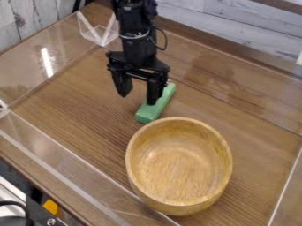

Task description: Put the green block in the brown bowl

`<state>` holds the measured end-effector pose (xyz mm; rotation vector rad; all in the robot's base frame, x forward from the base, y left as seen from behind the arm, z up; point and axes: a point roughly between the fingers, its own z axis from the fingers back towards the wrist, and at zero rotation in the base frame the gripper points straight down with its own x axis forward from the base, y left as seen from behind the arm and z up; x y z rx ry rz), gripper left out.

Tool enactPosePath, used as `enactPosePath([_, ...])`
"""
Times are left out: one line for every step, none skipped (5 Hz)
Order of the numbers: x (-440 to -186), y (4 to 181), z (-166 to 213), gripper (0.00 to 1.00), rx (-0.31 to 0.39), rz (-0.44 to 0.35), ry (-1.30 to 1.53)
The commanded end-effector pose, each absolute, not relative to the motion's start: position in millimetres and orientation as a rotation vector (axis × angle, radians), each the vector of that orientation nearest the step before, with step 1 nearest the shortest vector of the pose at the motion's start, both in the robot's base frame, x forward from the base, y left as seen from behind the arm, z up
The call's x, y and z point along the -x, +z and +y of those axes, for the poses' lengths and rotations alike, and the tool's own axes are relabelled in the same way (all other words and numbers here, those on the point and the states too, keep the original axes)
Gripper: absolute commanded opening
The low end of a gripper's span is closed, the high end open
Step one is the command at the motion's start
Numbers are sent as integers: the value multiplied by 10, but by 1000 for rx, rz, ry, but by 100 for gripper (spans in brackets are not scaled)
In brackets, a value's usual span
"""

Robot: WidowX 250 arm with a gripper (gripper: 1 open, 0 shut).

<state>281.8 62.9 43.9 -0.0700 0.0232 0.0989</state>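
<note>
On the table: a wood-grain tabletop point(71, 106) fills most of the view, boxed in by clear plastic walls point(41, 62) that catch the light along the left and near edges.
Bowl: the brown bowl point(179, 165) sits toward the near right, round, light wood with a thick rim, upright, nothing inside it.
Arm: a black robot arm point(134, 22) comes down from the top of the view, close to upright, its wrist pointing down at the table.
Claw: the gripper point(138, 88) hangs low over the wood with its two black fingers point(122, 85) spread apart, clamped on nothing.
Block: the green block point(154, 103) lies flat on the table, just beyond the bowl's far rim and near it; whether the two touch I cannot tell. It is angled, its far end running up beside the right-hand finger, mostly to the right of the claw rather than squarely between the fingers.
Background: a pale plank wall point(236, 22) behind the table.
</note>
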Motion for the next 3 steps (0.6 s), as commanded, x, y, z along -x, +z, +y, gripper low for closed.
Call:
enactPosePath([-2852, 516, 583, 100, 62, -24, 50])
enactPosePath([-2905, 602, 570, 100, 68, -32, 65])
enactPosePath([-2969, 538, 563, 100, 65, -28, 61])
